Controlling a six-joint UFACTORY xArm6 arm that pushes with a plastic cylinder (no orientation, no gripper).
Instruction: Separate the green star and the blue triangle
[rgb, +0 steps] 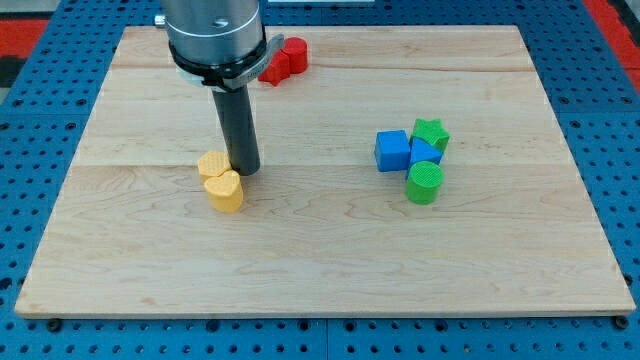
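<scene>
Green star (432, 132) touching blue triangle (425, 152) (view's right), my tip (246, 170) well apart, no fingers.

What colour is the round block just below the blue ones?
Green: the green cylinder, seen clearly in the camera view, the only one.

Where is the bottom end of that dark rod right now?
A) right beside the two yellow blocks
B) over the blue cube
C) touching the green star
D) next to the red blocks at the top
A: my tip stands right against the two yellow blocks at the view's left, far from the green star and blue triangle.
</scene>
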